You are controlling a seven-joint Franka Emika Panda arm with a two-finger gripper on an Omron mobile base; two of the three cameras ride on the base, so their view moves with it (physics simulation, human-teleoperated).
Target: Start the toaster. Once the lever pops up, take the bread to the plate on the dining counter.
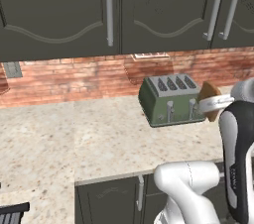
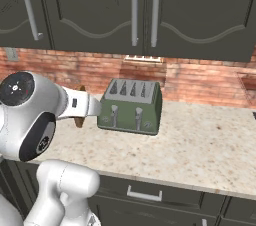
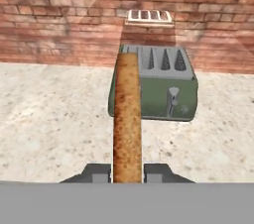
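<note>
The gripper (image 3: 127,173) is clamped on the bread (image 3: 127,119), holding the toasted slice edge-on in the air in front of the toaster (image 3: 158,89), clear of the speckled worktop (image 3: 54,114). So the toasting step looks done and the carry is in hand. The toaster's visible slots look empty, and it sits on the worktop against the brick wall (image 3: 59,25) under the dark cabinets (image 1: 59,10). Next the robot needs to turn away from this wall, find the plate on the dining counter, and set the slice down there.
</note>
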